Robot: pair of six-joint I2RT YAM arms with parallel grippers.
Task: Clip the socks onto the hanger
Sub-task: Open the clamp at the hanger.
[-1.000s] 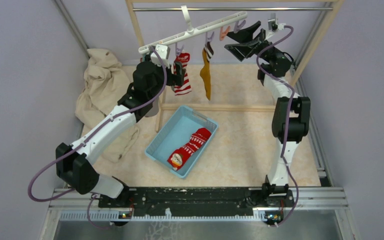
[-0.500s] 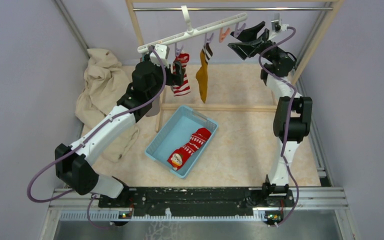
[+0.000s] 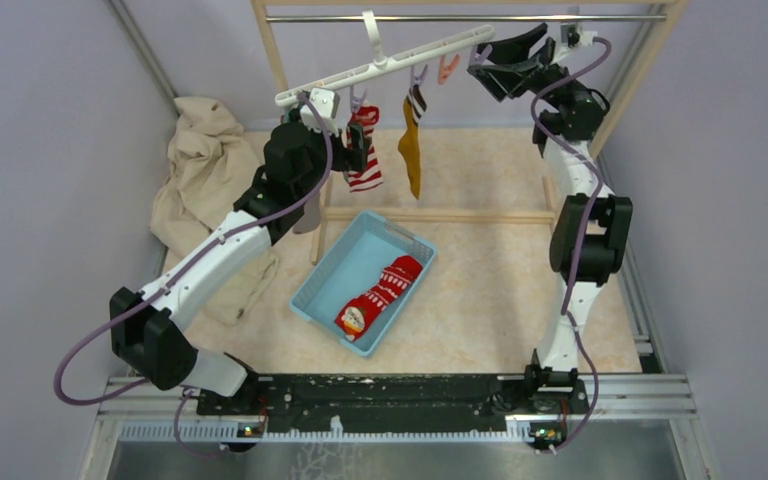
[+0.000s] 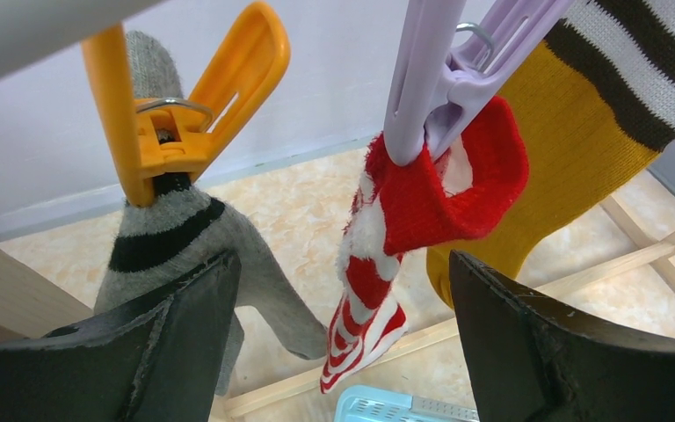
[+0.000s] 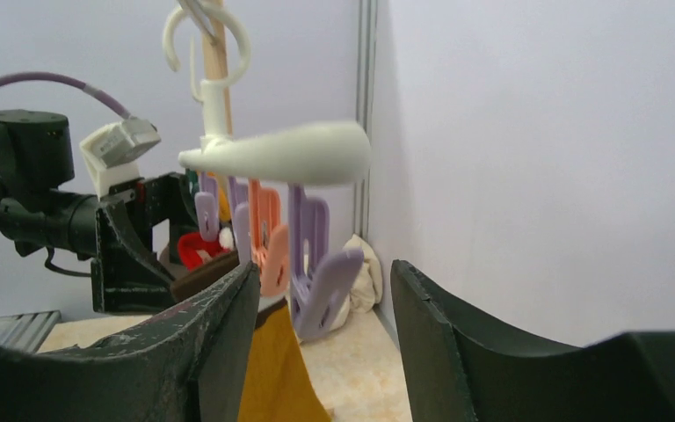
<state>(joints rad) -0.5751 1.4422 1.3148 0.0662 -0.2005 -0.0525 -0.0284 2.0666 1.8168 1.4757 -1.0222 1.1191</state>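
Beige tabletop [image 3: 480, 280], with the hanger [image 3: 400, 59] hooked on a wooden rack [image 3: 270, 45].
We see the yellow sock [image 3: 412, 150] pegged under the hanger's middle, and the red patterned sock [image 3: 380, 295] in a blue tray [image 3: 350, 262] below the hanger. Left gripper [image 4: 341, 262] is released, with fingers either side of a striped sock [image 4: 431, 193] on the hanger. Right gripper [image 5: 323, 266] stands spread at the hanger's right end.
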